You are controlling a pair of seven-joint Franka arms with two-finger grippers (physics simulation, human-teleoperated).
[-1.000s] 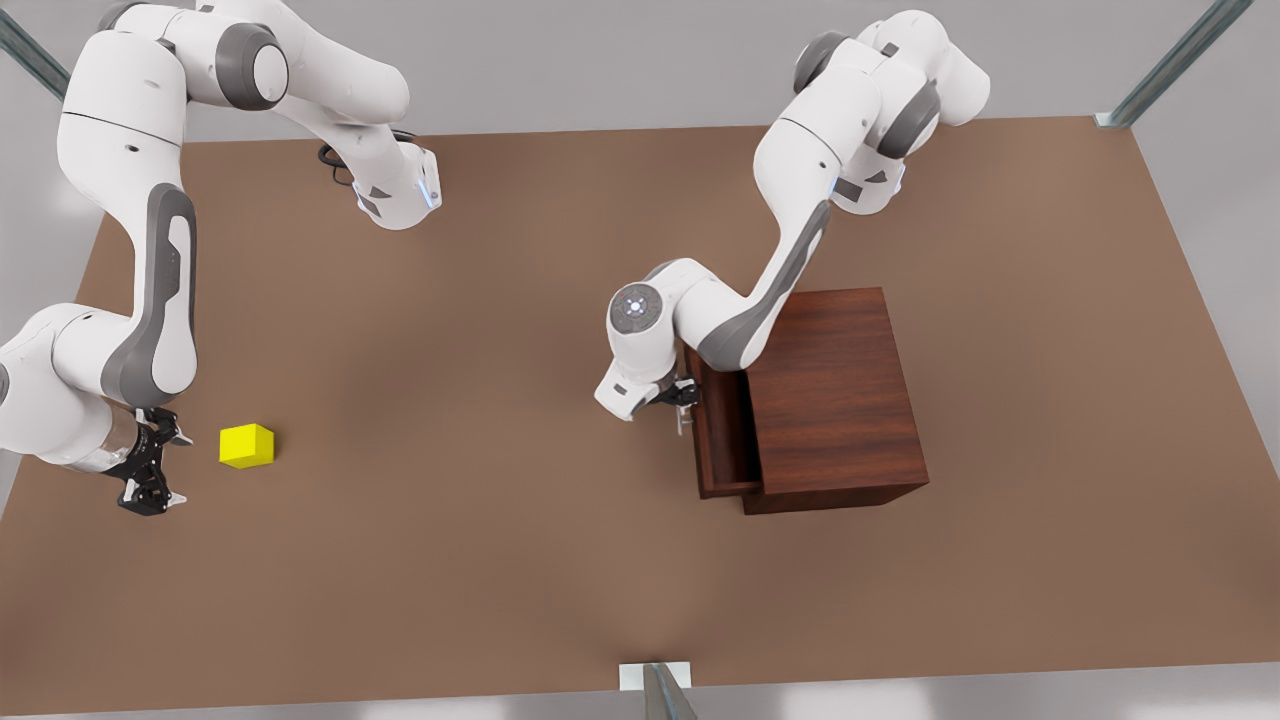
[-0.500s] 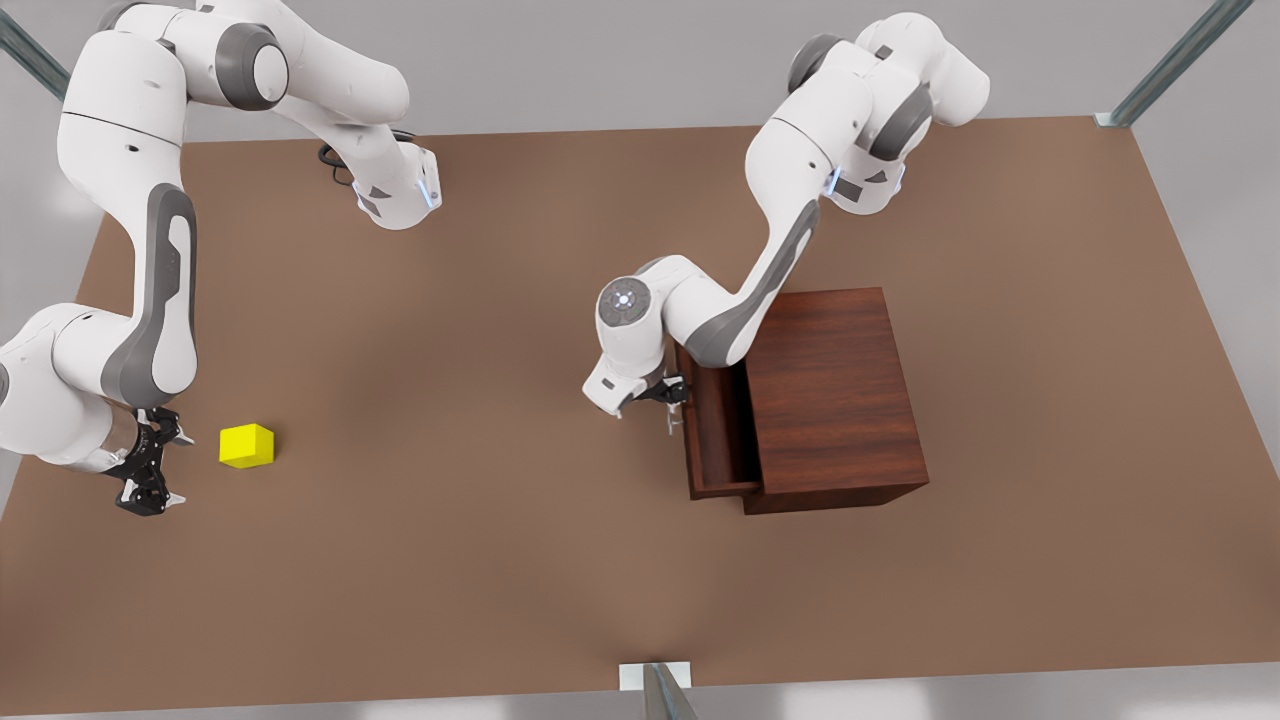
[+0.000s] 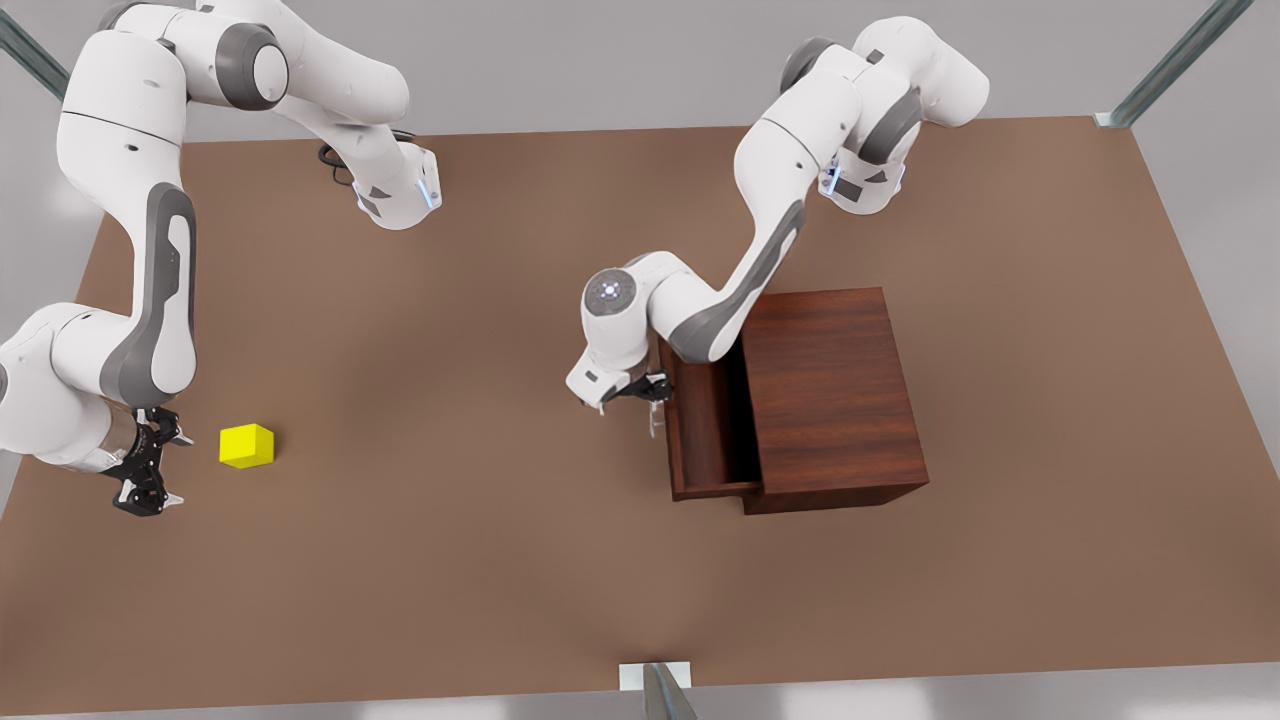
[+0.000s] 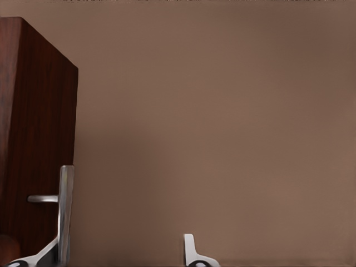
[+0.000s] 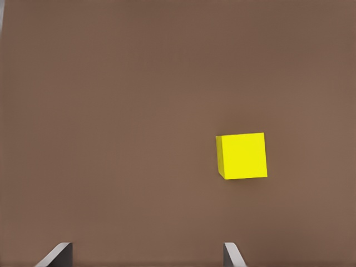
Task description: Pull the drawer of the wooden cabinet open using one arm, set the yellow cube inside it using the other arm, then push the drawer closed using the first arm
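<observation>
Front view: arm hides drawer (image 3: 712,432) rear corner.

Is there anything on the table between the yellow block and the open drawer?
No. In the front view, only bare brown table lies between the yellow cube and the drawer.

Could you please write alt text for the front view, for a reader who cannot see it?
The left hand is at the silver handle of the partly open drawer of the wooden cabinet on a brown table. At the front view's left, the right hand, open, hangs beside the yellow cube on the table.
</observation>
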